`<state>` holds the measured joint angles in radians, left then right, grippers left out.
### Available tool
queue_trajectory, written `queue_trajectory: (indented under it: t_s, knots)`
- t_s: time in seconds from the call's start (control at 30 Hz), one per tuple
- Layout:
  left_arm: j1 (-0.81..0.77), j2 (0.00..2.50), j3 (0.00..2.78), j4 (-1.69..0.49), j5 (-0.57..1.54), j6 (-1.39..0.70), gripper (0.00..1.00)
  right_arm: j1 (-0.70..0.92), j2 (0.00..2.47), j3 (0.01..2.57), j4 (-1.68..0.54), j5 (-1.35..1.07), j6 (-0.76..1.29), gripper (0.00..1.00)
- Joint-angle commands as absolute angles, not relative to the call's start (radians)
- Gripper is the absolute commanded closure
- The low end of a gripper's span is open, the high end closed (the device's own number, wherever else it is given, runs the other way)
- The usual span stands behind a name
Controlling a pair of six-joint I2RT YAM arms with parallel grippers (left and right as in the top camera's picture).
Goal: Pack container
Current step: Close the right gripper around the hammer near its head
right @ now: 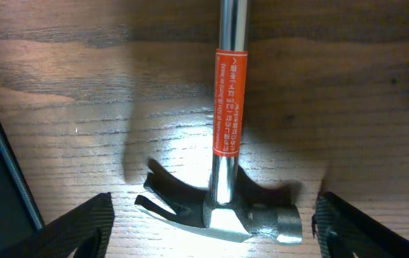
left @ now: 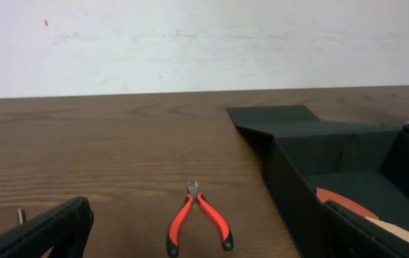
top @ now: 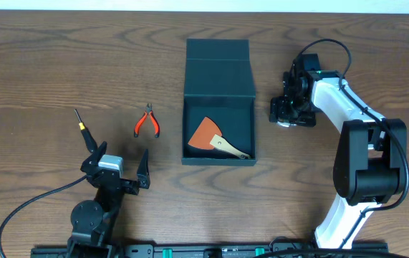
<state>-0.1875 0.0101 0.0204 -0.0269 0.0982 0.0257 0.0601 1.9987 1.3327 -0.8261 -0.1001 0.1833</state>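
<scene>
Container point(top: 218, 68): mid-table point(top: 46, 57), lid flapped open and lying flat behind the box. A scraper point(top: 208, 136) with an orange-brown blade and a pale handle lies inside.

Right gripper point(top: 294, 115): just off the container's right wall, level with its back half, near but not touching. Jaws spread wide. In the wrist view its fingers point(right: 82, 229) stand either side of a hammer point(right: 225, 215) head, with a gap on both sides and nothing gripped. The hammer lies flat on the wood, its chrome shaft with an orange label running away from the camera. The container's dark edge shows at far left in that view.

Left gripper point(top: 118, 163): well left of the container and nearer the robot's base. Jaws wide, empty.

Red-handled pliers point(top: 147, 122): between the left gripper and the container, clear of both.

Screwdriver point(top: 81, 123): on the table, left of the pliers.
</scene>
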Motion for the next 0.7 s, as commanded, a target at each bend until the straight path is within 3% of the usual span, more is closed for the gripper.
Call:
queue_trajectory:
  t_s: [0.0,0.5,0.67]
  knots:
    - [-0.193,0.004,0.004,-0.063,0.120,0.021,0.01,0.053,2.016,1.325,-0.824,-0.081,0.186,0.16]
    - [-0.193,0.004,0.004,-0.063,0.120,0.021,0.01,0.054,2.110,1.325,-0.820,-0.086,0.186,0.12]
    - [-0.193,0.004,0.004,-0.063,0.120,0.021,0.01,0.053,2.110,1.325,-0.820,-0.086,0.186,0.22]
